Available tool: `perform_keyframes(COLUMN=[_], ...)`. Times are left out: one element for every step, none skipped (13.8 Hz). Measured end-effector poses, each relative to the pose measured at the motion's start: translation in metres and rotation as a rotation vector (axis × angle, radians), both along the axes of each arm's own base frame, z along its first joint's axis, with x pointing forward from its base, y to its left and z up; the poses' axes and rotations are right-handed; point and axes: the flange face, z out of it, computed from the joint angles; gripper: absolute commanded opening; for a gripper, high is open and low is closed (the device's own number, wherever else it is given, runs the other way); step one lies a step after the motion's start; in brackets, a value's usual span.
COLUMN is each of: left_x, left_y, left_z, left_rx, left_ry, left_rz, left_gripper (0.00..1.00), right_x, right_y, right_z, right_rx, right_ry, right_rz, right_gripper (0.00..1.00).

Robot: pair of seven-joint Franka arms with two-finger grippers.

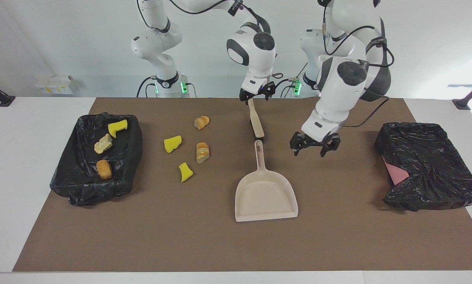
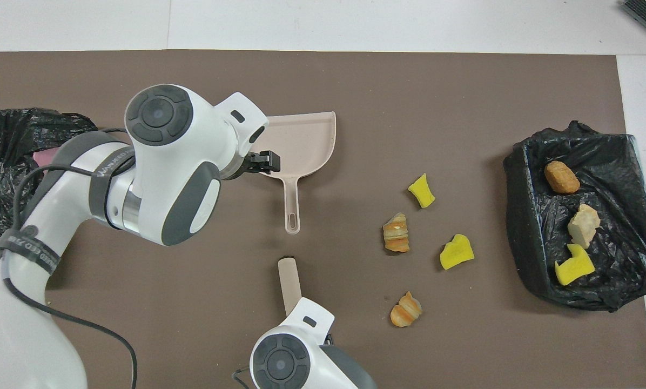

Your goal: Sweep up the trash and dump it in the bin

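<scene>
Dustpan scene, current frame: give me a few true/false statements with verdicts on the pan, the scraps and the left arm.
1. The dustpan is empty. True.
2. Every scrap is already in a bin. False: two bread pieces and two yellow foam chunks lie on the brown mat; three scraps sit in the black-lined bin at the right arm's end.
3. The left arm's jaws clamp the pan. False: the left gripper hangs open over the mat, beside the dustpan handle.
4. The brush handle lies nearer to the robots than the dustpan. True.

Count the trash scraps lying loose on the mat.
4: two bread-like pieces and two yellow foam chunks, between the dustpan and the bin.
</scene>
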Motion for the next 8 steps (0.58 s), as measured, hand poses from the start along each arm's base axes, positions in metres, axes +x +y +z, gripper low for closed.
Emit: perform_keyframes(left_x=[-0.004,-0.007,-0.009,-0.011,-0.013,-0.016,-0.020,-0.024], left_y=[-0.013,-0.021,-0.026,-0.030,-0.035,-0.039,-0.043,-0.047], left_z=[-0.007,-0.014,-0.021,-0.025,-0.029,-0.033,-0.039,-0.045], left_rx=[-0.001,0.000,0.003,0.004,0.003,0.003,0.005,0.009], left_ry=[0.002,0.007,0.013,0.016,0.016,0.018,0.021,0.028], left_rz=[-0.001,-0.003,-0.006,-0.005,0.001,0.003,-0.001,-0.006], left_gripper=[1.00,1.00,1.00,1.00,1.00,1.00,1.00,1.00], right_x=[0.000,0.001,0.000,0.000,-0.002,-0.005,-0.008,-0.011], right_y=[-0.002,-0.003,-0.003,-0.003,-0.004,-0.004,-0.005,-0.006], right_z=[-0.002,-0.002,0.000,0.001,0.002,0.002,0.001,0.000], right_rx=[0.000,0.000,0.002,0.004,0.007,0.010,0.008,0.005], right_ry=[-0.001,-0.001,-0.001,-0.003,0.000,0.006,0.010,0.012], right_rz=[-0.003,-0.005,-0.006,-0.007,-0.010,-0.013,-0.011,-0.010], right_gripper=[0.90,0.87,0.85,0.81,0.81,0.80,0.80,0.79])
